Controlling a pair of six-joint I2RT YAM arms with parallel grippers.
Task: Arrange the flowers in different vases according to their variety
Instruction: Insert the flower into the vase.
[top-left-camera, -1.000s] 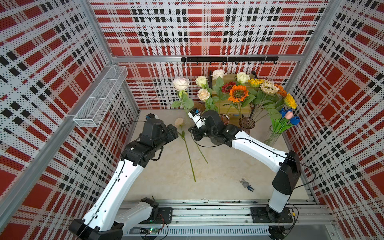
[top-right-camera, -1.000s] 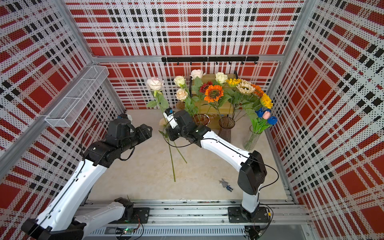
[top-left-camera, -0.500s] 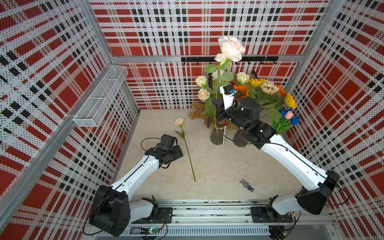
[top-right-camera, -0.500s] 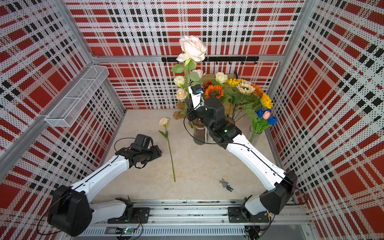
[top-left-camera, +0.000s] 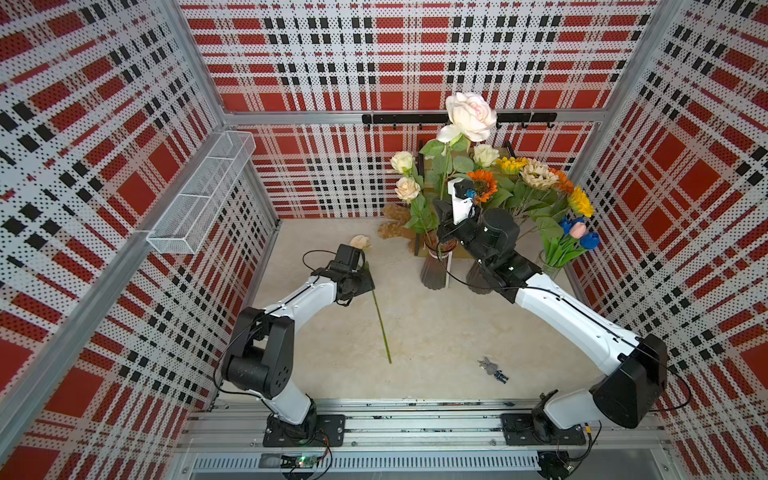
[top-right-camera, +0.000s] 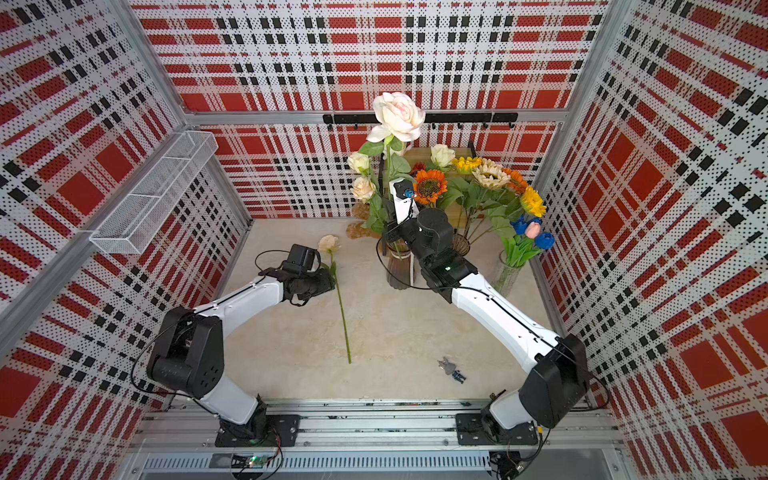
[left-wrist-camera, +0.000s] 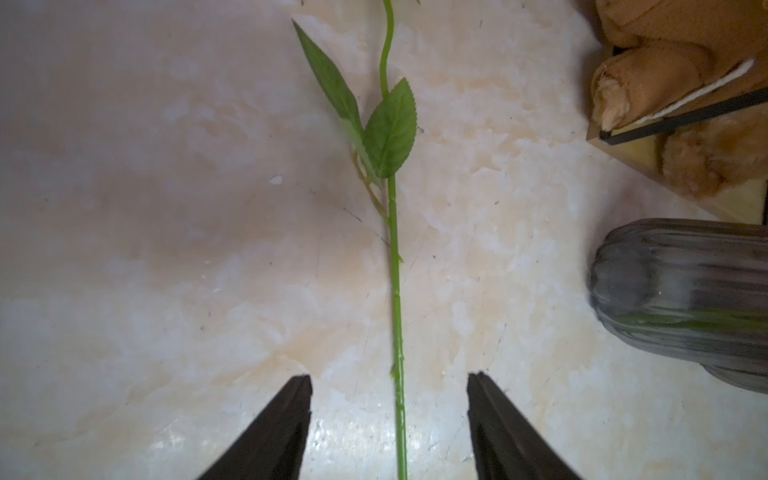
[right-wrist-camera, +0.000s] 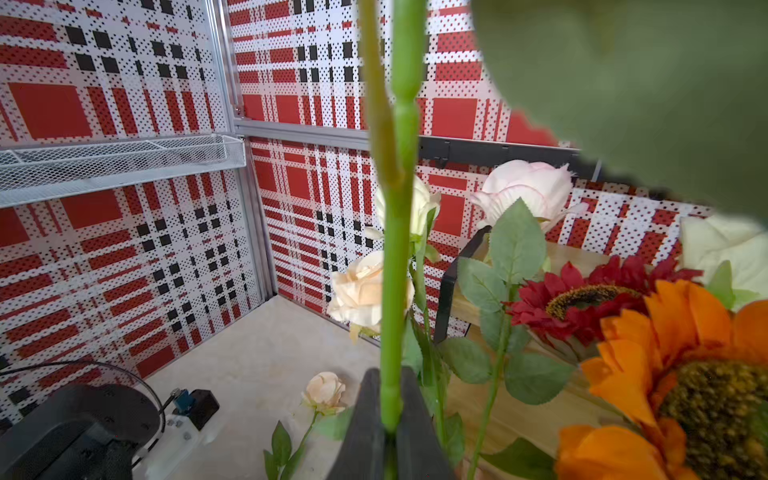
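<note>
Three vases (top-left-camera: 434, 272) hold flowers (top-left-camera: 482, 185); right gripper (right-wrist-camera: 388, 419) clamps tall rose (top-left-camera: 469, 112), left gripper (left-wrist-camera: 388, 376) gapes over stem (left-wrist-camera: 395, 291).

Closed in on three sides by perforated panels (top-left-camera: 415, 50) printed in red, black and white plaid. Framed by aluminium posts (top-left-camera: 195, 62) at the corners, with a crossbar (top-left-camera: 291, 118) along the back wall. Carries a black hook rail (top-left-camera: 399, 118) on that crossbar and a white wire basket (top-left-camera: 199, 195) high on the side wall at the left of both top views. Floored in a pale beige, marbled surface (top-left-camera: 436, 340). Holds a wooden stand (right-wrist-camera: 582, 259) with a black frame against the back wall. Ends at the front in a slotted aluminium track (top-left-camera: 415, 415). Lit evenly and brightly, with soft shadows.
</note>
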